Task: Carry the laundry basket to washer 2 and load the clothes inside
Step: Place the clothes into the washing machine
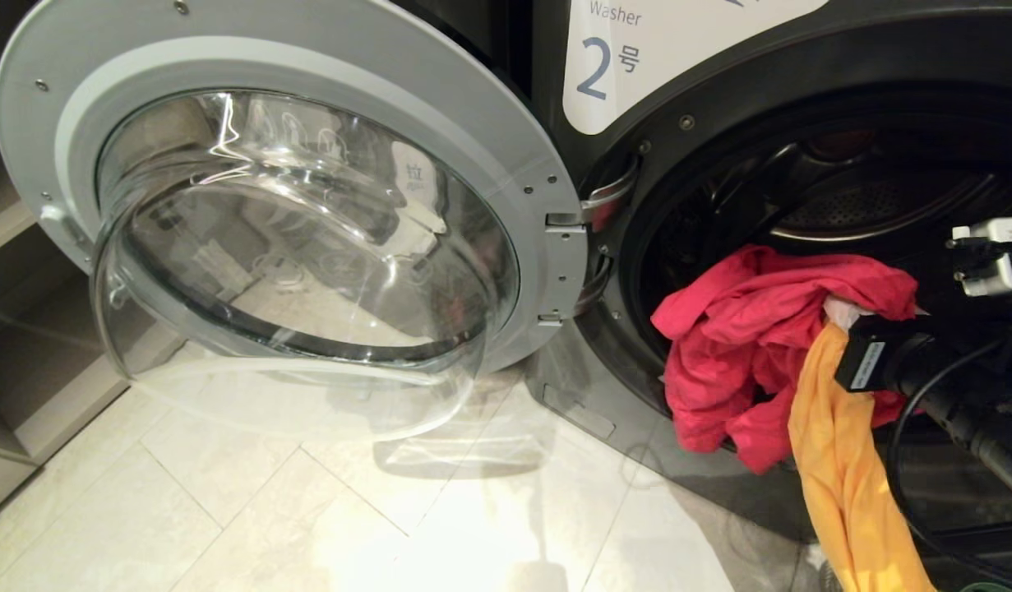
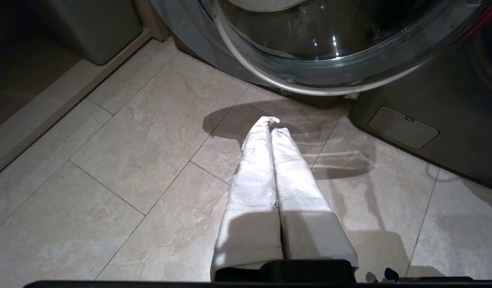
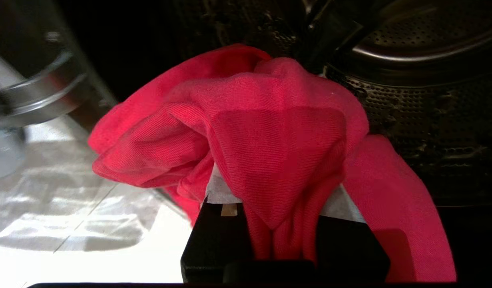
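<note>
Pale stone floor tiles point(image 1: 251, 510) spread in front of washer 2 point(image 1: 719, 74), a dark front-loader whose white label point(image 1: 629, 57) carries the numeral 2. Its round glass door point(image 1: 292, 238) is swung wide open toward nine o'clock in the head view, hinged at the drum mouth's left edge.

At the drum opening, toward four o'clock in that view, the right gripper point(image 1: 843, 316) is clamped on the clothes: the magenta-pink garment point(image 1: 760, 345) bunches directly ahead of and around the cloth-wrapped fingers, draping over the lower lip of the opening, with the perforated drum point(image 1: 867, 197) behind it. In the right wrist view the pink fabric point(image 3: 277, 140) fills the space between and over the fingers point(image 3: 222, 194), with folds running down between them. The yellow-orange garment point(image 1: 843, 460) hangs from just beneath the gripper, trailing toward six o'clock down past the washer's front.

The left gripper point(image 2: 271, 124) hangs low over the tiles, its white-wrapped fingers point(image 2: 253, 172) pressed together with nothing between them, pointing toward the open door's lower rim at twelve o'clock in the left wrist view.
</note>
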